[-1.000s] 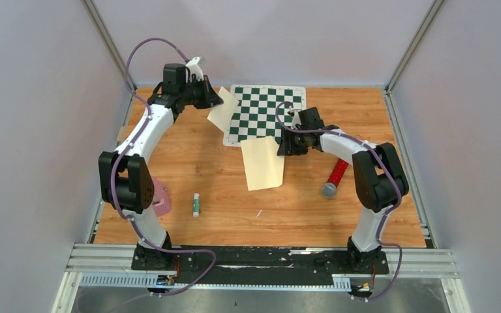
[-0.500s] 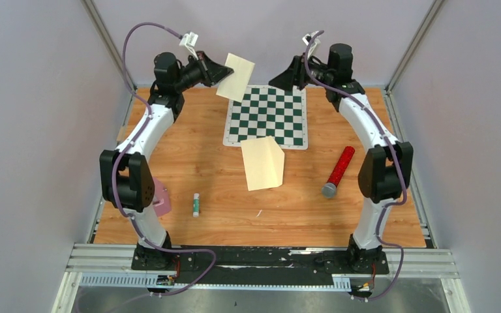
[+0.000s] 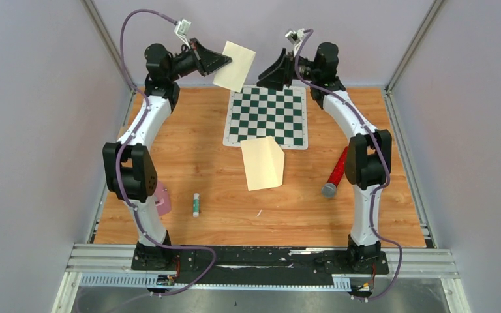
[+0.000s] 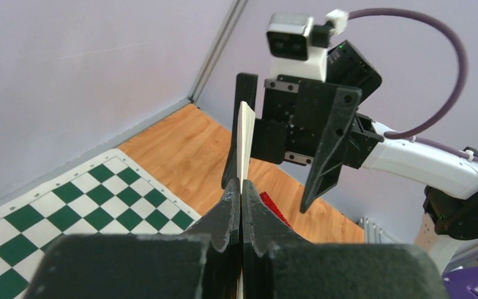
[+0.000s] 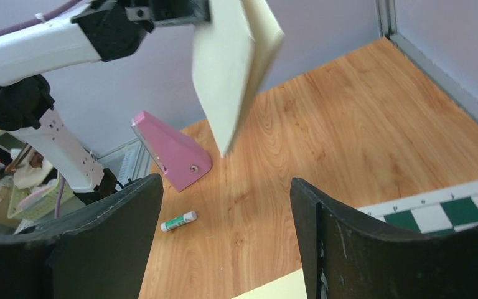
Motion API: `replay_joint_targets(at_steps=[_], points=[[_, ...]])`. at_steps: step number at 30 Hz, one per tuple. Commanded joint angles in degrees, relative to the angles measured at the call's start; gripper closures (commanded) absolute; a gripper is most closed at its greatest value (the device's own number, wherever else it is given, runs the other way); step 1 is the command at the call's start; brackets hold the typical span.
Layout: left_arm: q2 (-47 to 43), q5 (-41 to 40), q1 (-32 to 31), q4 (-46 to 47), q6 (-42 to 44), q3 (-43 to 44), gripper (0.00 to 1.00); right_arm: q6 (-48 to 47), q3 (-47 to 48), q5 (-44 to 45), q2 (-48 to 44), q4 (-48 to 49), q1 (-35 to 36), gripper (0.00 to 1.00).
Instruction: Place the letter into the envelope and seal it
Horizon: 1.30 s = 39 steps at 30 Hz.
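No text, label or number can be read except on the chessboard's edge

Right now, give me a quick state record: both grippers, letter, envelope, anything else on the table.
left gripper: shut on the letter, raised high
right gripper: open, facing the letter, not touching it
letter: in the air, held by one edge
envelope: lying on the table, far end overlapping the chessboard
task state: letter not yet in envelope
other items: glue stick, red cylinder, pink object
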Motion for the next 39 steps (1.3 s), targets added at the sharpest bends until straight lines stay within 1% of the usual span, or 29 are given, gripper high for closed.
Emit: replay_joint_targets(at_steps=[1, 5, 10, 14, 18, 22, 29, 30, 34, 38, 39], points=[[1.08, 2.99, 0.18, 4.38, -2.95, 3.29, 1.00, 1.62, 5.96, -2.09, 1.41, 8.42, 1.93, 0.24], [1.01, 3.43, 0.19, 5.12, -3.80, 3.07, 1.00, 0.97, 8.78, 1.13, 3.12, 6.28, 3.17, 0.24], [-0.34, 3.35, 0.29, 5.11, -3.50, 0.73, 1.00, 0.99, 9.55, 4.49, 4.40, 5.20, 4.14, 0.24], [-1.39, 3.30, 0.31, 5.34, -3.50, -0.29, 1.00, 1.33, 11.20, 5.16, 5.54, 5.11, 4.92, 0.24], [-1.63, 3.19, 0.36, 5.42, -3.48, -0.55, 1.00, 2.81, 12.63, 3.77, 6.00, 7.01, 5.75, 0.27], [-1.68, 3.10, 0.37, 5.94, -3.37, -0.72, 1.00, 4.00, 12.24, 1.52, 5.06, 8.97, 6.12, 0.35], [-1.79, 0.40, 0.45, 5.98, -3.20, -1.60, 1.00, 4.63, 11.26, 1.88, 3.44, 9.20, 6.05, 0.53], [-1.82, 0.16, 0.46, 6.00, -3.34, -1.70, 1.00, 4.77, 11.23, 2.22, 3.35, 9.09, 6.03, 0.56], [-1.89, -0.36, 0.46, 5.76, -3.40, -2.07, 1.00, 5.37, 11.54, 4.36, 2.88, 8.71, 6.06, 0.60], [-1.99, -1.39, 0.46, 5.73, -3.44, -2.75, 1.00, 5.39, 11.91, 7.25, 2.43, 6.96, 6.07, 0.71], [-2.17, -2.36, 0.46, 5.41, -3.34, -2.94, 1.00, 5.52, 12.00, 7.97, 2.38, 6.52, 6.05, 0.72]])
